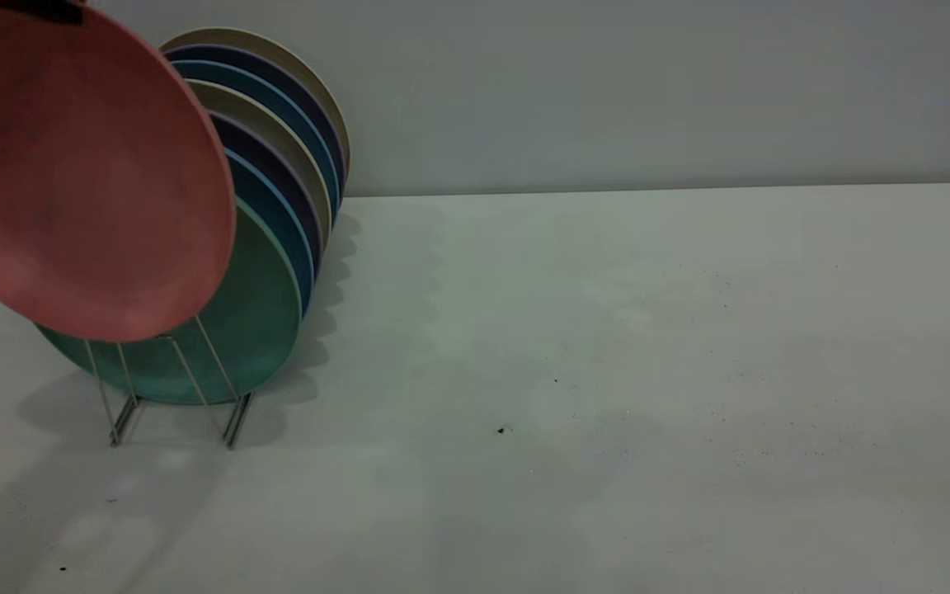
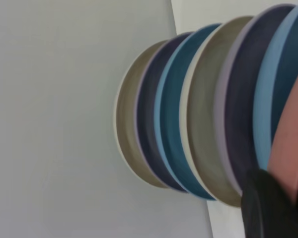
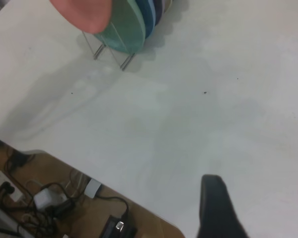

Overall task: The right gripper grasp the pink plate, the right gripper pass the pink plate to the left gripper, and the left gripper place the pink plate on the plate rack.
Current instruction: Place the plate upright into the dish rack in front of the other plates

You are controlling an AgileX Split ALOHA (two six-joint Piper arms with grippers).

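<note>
Hanging tilted in the air just in front of the plate rack (image 1: 174,388), the pink plate (image 1: 87,173) is carried above the rack's empty front loops, its lower rim overlapping the teal-green plate (image 1: 252,330) that stands first in the row. The plate is held by its upper rim in the left gripper (image 2: 275,208), whose one visible dark finger is pressed against the edge; the grip itself is mostly hidden. The right gripper (image 3: 216,208) is seen well away from the rack, over the table (image 1: 607,371), with nothing in it; how far it is opened cannot be told. The plate is judged light, stiff and smooth, so it is best held at the rim.
</note>
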